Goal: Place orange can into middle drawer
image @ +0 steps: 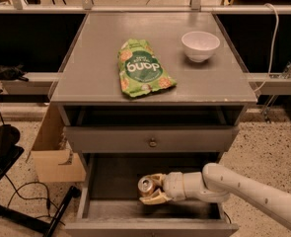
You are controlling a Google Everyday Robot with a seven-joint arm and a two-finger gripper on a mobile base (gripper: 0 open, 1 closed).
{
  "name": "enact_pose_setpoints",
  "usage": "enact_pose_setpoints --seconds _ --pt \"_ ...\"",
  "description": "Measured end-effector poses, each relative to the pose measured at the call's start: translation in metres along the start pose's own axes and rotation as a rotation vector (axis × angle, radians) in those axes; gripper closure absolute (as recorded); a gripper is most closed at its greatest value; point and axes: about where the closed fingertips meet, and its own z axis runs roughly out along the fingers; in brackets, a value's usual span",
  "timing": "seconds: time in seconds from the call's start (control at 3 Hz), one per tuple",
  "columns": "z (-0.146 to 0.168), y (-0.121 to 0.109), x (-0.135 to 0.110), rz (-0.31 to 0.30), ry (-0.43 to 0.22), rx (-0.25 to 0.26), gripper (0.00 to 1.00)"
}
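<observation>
The orange can shows its silver top with pull tab and stands upright inside the pulled-out middle drawer, low over the tray's flat floor near the middle. My gripper reaches in from the right on a white arm. Its tan fingers are opening around the can's sides. Whether the can's base touches the floor is hidden by the fingers.
The uppermost grey drawer with a small round knob is shut just above. On the cabinet top lie a green snack bag and a white bowl. A cardboard box and cables are on the floor at left.
</observation>
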Motion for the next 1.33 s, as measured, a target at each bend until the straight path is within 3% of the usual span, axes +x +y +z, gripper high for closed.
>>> enact_pose_setpoints --seconds 0.67,1.0,1.33 --pt "0.0001 0.0000 0.0000 0.000 0.000 0.000 0.36" --pt "0.0001 0.0000 0.0000 0.000 0.000 0.000 0.06" --pt "0.0005 0.0003 -0.0003 0.000 0.000 -0.001 0.00"
